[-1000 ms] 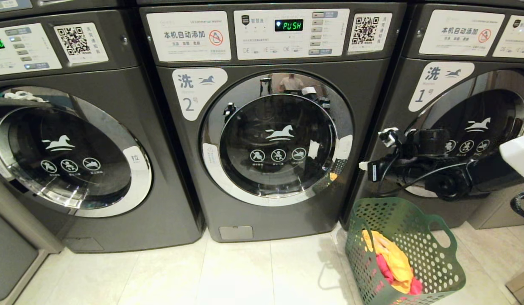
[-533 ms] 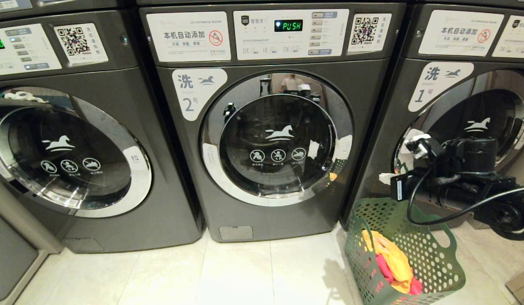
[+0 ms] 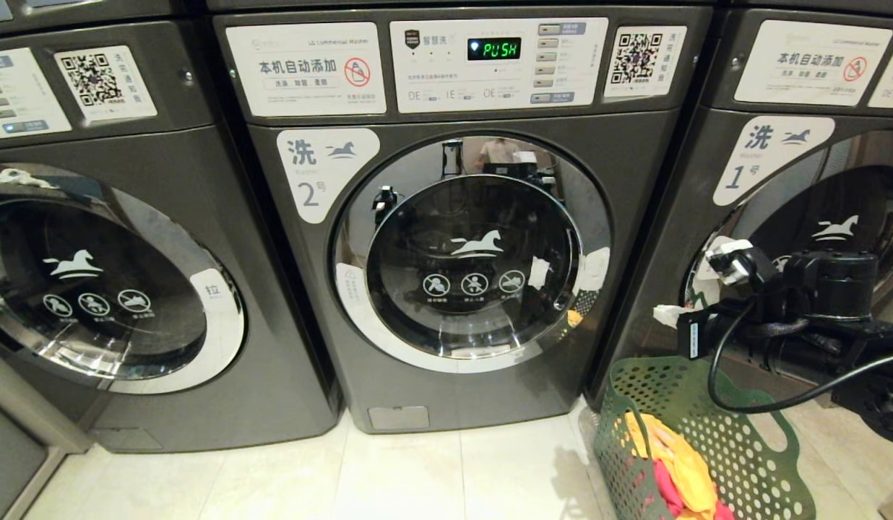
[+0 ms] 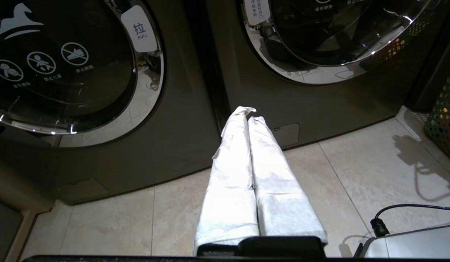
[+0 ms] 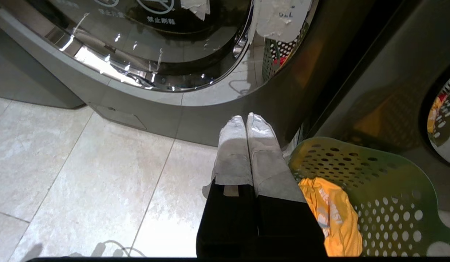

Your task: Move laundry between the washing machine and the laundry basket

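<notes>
The right gripper (image 5: 247,118) hangs in the air with its two white-wrapped fingers (image 5: 234,145) pressed flat together and nothing between them; in the head view it shows only as a white tip (image 3: 667,315) at the end of a black arm that runs off the picture's right edge. Just below and beside that tip sits the green laundry basket (image 3: 652,379), perforated all over, its near end cut off by the bottom of the frame. Inside it lies the laundry (image 3: 678,462), a yellow piece over something pink, mostly hidden behind the basket wall, so how many items there are cannot be told. Ahead of the fingertips stands the washing machine (image 3: 454,245) marked 2, its round door (image 3: 472,263) shut; the glass is dark and full of reflections, and whatever is in the drum cannot be made out. The left gripper (image 4: 248,118) is outside the head view; its wrist view shows its wrapped fingers (image 4: 232,163) closed on each other, empty, low over the tiled floor (image 4: 356,174), pointing at the lower front of machine 2.
</notes>
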